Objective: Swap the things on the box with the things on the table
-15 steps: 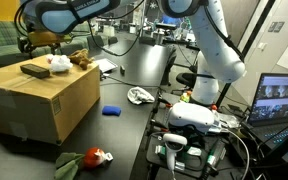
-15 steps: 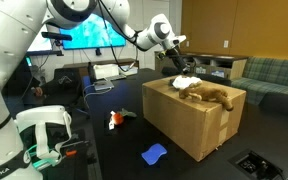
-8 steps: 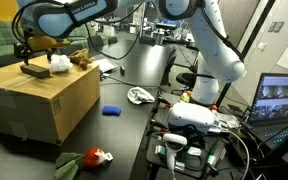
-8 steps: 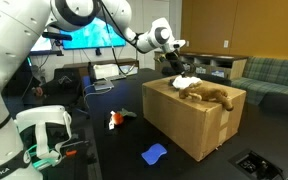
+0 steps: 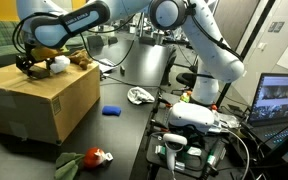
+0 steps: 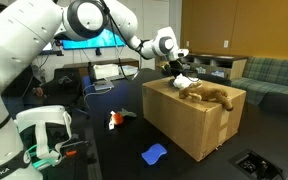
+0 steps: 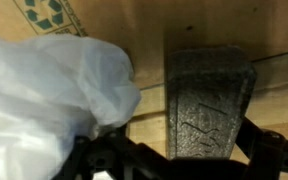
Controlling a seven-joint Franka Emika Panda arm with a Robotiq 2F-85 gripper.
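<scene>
Wrist view, pincer (image 7: pixel 179 158) spread open around dark block (image 7: pixel 209 100), fingers (image 7: pixel 269 152) blurred, white bag (image 7: pixel 44 100) beside

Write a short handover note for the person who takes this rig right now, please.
Gripper: open, low over the dark block on the box; nothing gripped.
On the box: dark block, white bag, brown plush.
On the table: blue piece, red-green toy.
Done: nothing swapped yet.
Left: move the box items down and the table items up.
</scene>
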